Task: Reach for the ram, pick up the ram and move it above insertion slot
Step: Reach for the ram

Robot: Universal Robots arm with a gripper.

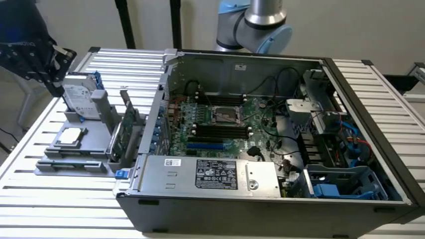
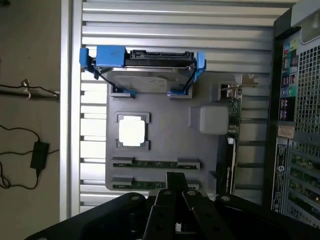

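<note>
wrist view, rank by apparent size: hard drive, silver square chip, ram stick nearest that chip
1. hard drive
2. silver square chip
3. ram stick, longer than the chip but far thinner, so those two are close

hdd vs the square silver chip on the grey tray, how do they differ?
The silver hard drive stands upright on its edge; the flat silver square chip lies face up in a recess. The hard drive is clearly larger and rectangular; the chip is small and square. The hard drive is clipped in a blue bracket; the chip is bare. Both are silver and sit on the grey plastic tray.
</note>
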